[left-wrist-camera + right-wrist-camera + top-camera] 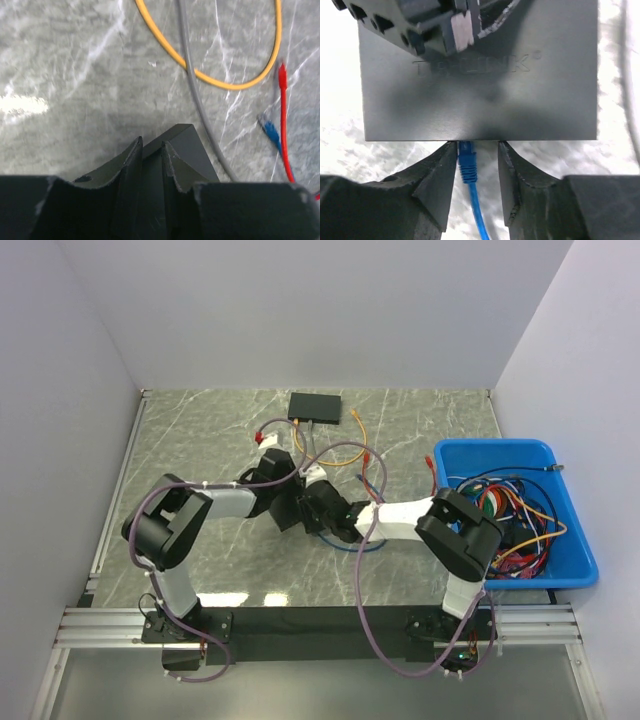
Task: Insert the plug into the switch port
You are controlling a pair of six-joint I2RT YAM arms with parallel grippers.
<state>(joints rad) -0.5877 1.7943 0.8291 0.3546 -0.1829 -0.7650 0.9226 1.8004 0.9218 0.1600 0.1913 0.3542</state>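
At the middle of the marbled table, the arms meet over the switch. An orange cable, a grey cable and a red cable lie loose just beyond it, a second black box sits at the back, and a blue bin of tangled leads stands to the right. Faint lettering on the switch's top reads TP-LINK. The left gripper is clamped narrowly on the switch's far edge, while the right gripper stands parted either side of the blue plug, whose tip meets the switch's near edge.
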